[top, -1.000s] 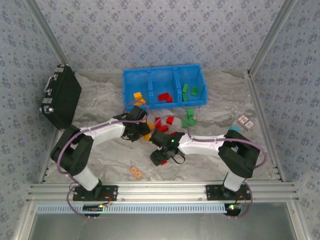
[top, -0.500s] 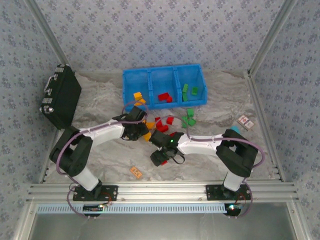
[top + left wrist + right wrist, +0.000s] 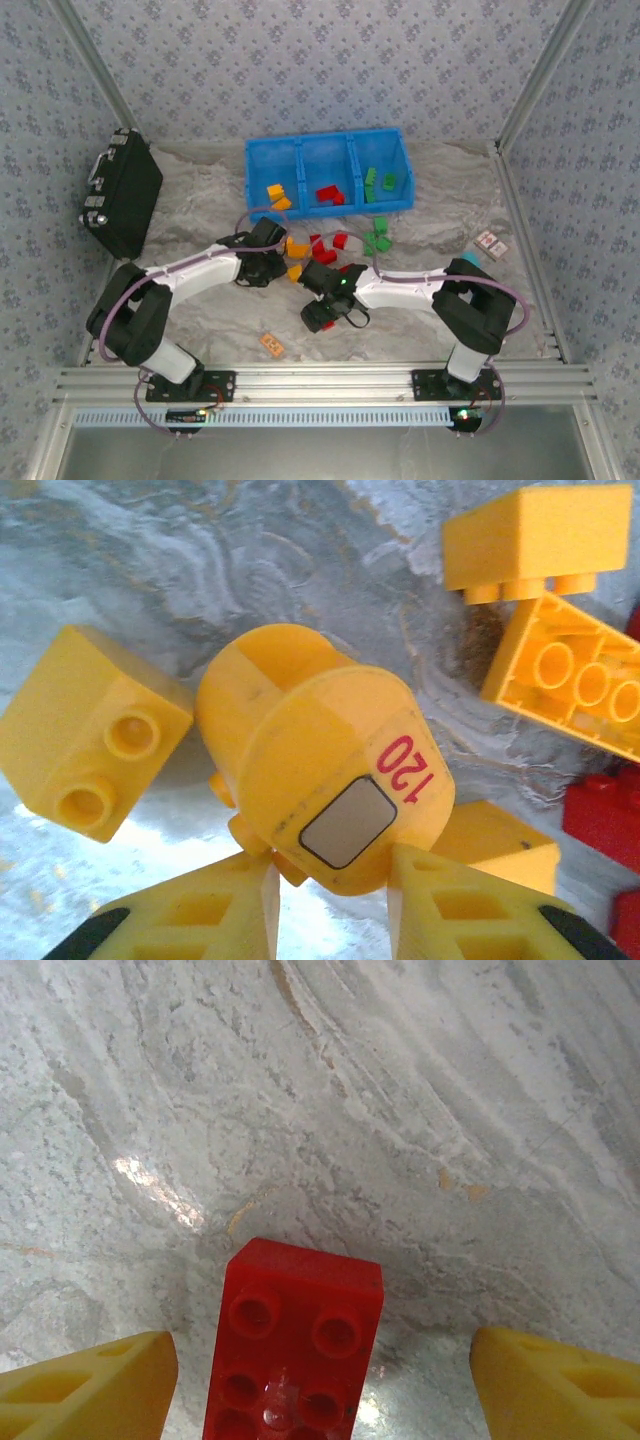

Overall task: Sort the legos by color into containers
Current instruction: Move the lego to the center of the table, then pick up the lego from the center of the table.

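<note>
Here the left gripper (image 3: 333,878) clamps a rounded yellow brick (image 3: 310,740). The right gripper (image 3: 320,1355) stands open around a red brick (image 3: 295,1345), clear of it; the blue bin (image 3: 300,140) sits at their 12 o'clock.

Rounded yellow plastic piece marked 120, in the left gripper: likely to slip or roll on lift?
The rounded yellow plastic piece marked 120 looks like hard moulded plastic, so probably stiff and light. Its curved smooth sides may twist or slip between the left gripper's fingers. Dropped, it would probably roll.
</note>
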`<action>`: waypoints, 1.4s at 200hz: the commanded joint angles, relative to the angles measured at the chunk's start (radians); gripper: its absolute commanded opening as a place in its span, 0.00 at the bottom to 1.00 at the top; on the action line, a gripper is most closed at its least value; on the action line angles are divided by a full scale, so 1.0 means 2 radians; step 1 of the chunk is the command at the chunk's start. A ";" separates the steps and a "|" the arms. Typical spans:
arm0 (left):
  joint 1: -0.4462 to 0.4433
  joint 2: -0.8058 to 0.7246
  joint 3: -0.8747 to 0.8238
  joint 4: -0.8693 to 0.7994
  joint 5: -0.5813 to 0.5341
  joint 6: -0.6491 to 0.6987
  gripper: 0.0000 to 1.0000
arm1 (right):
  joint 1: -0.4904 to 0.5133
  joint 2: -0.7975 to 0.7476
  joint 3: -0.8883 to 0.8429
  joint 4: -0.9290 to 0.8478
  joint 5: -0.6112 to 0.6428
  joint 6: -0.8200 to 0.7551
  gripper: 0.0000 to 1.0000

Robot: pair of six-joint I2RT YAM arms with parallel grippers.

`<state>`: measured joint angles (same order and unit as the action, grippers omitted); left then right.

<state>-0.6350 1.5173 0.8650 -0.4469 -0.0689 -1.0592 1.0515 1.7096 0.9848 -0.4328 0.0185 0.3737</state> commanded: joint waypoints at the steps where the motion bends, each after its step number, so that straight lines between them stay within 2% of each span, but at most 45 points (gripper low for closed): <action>1: 0.001 -0.023 0.005 -0.059 -0.019 0.010 0.31 | 0.000 0.001 0.011 -0.017 0.005 -0.007 0.79; 9: 0.001 -0.029 0.007 -0.059 -0.020 0.010 0.36 | 0.001 0.000 0.010 -0.016 0.005 -0.008 0.79; 34: 0.001 -0.037 0.016 -0.053 -0.026 0.011 0.67 | 0.000 0.000 0.012 -0.016 0.002 -0.011 0.80; 50: 0.001 -0.034 0.024 -0.055 -0.029 0.013 0.79 | 0.002 -0.002 0.014 -0.020 0.002 -0.014 0.80; 85: 0.001 -0.013 0.031 -0.051 -0.033 0.019 0.81 | 0.004 -0.014 0.018 -0.023 0.006 -0.023 0.80; 118: 0.001 0.010 0.035 -0.050 -0.047 0.019 0.80 | 0.004 -0.034 0.021 -0.038 0.016 -0.030 0.80; 157: 0.008 0.038 0.043 -0.041 -0.044 0.032 0.73 | 0.004 -0.093 -0.001 -0.023 0.038 -0.033 0.80; 181: 0.011 0.045 0.044 -0.041 -0.041 0.034 0.65 | 0.001 -0.137 -0.013 -0.007 0.047 -0.038 0.80; 224: 0.014 0.032 0.038 -0.054 -0.037 0.037 0.39 | -0.019 -0.177 -0.011 -0.013 0.033 -0.045 0.81; 254: 0.017 0.013 0.057 -0.074 -0.031 0.042 0.36 | -0.033 -0.178 -0.017 -0.019 0.022 -0.044 0.82; 280: 0.018 0.000 0.118 -0.108 -0.045 0.071 0.35 | -0.038 -0.182 -0.023 -0.019 0.014 -0.039 0.82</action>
<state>-0.6064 1.5764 0.9722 -0.5865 -0.1398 -0.9749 0.9802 1.3655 0.9592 -0.4484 0.0704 0.2985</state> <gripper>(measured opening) 0.393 0.818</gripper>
